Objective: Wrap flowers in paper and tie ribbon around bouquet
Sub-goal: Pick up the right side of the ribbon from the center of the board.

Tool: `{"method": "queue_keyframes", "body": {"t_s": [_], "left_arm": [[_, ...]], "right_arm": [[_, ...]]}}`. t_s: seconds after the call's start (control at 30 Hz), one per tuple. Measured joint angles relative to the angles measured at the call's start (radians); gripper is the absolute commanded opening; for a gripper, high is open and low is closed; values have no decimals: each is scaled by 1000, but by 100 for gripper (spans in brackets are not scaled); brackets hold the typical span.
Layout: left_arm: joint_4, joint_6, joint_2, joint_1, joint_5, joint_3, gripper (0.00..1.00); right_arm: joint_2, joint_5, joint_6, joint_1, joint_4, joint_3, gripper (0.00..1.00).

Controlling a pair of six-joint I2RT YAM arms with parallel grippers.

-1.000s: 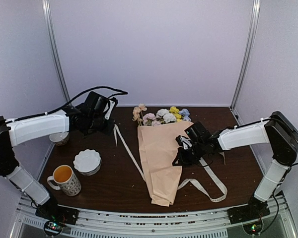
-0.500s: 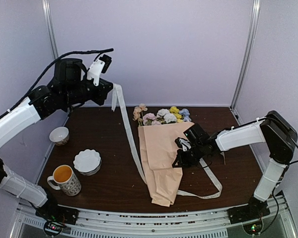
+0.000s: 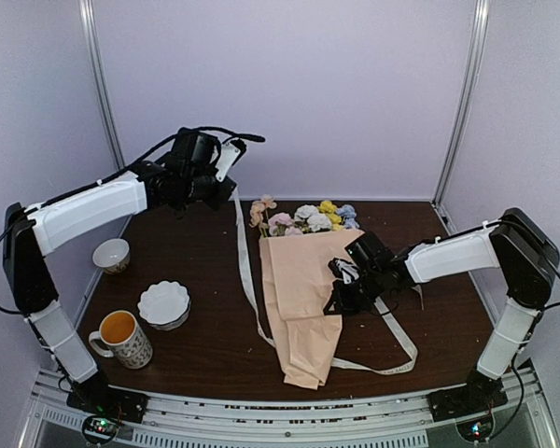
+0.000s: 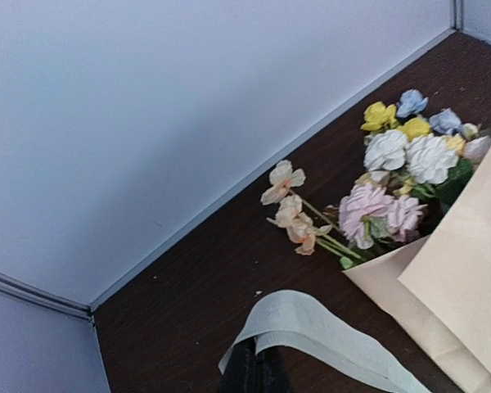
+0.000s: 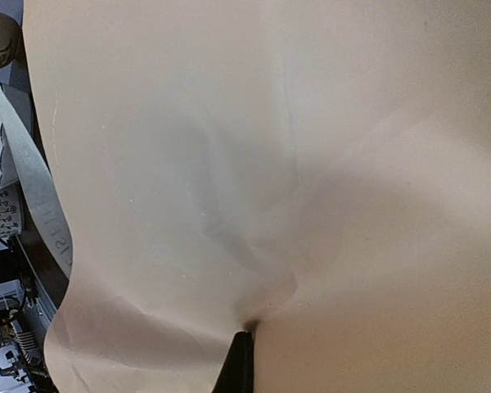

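Lowering from its high lift, the left hand point(image 3: 226, 179) is pinching the ribbon point(image 3: 243, 257) – the right hand point(image 3: 347, 283) is clamping the paper point(image 3: 303, 308). Tying is underway, next needing the ribbon crossed over.

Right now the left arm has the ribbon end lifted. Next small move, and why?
Probably swing the left tool rightward across the bouquet, laying the ribbon over it. The ribbon runs from that tool down the bouquet's left side, seemingly underneath, and out the right; the right tool pins the paper.
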Motion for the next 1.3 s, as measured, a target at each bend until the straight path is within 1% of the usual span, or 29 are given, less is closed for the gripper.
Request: {"method": "queue_keyframes", "body": {"t_s": [0.13,0.27,0.43,0.6,0.67,0.73,0.83,0.87,0.93,1.03,1.1,1.17,1.3], "left_arm": [[1,18,141,82,-57,83,0],[6,19,219,142,-80,161,0],[31,10,235,191,-76,212,0],[44,5,244,216,-60,277,0],[44,-6,240,218,-24,293,0],[53,-22,219,215,44,278,0],[72,-52,142,179,160,183,0],[74,-65,114,152,207,156,0],[79,-87,89,89,280,130,0],[103,-136,94,-40,402,95,0],[121,-176,128,-116,481,66,0],[132,-217,194,-165,537,47,0],[129,-309,385,-193,603,33,0]], "right_arm": [[-9,-11,3,0,-21,14,0],[-23,-26,10,-1,-39,24,0],[-56,-34,13,-1,-73,35,0],[-64,-35,13,-1,-93,48,0],[-64,-35,14,-1,-94,47,0],[-64,-35,17,-1,-89,43,0],[-59,-35,20,-1,-72,29,0],[-55,-34,21,-1,-64,23,0],[-44,-34,22,-1,-55,15,0],[-29,-34,21,-1,-48,9,1],[-26,-32,21,-1,-41,6,3],[-26,-30,21,-1,-40,5,6],[-26,-22,22,-1,-35,0,12]]}}
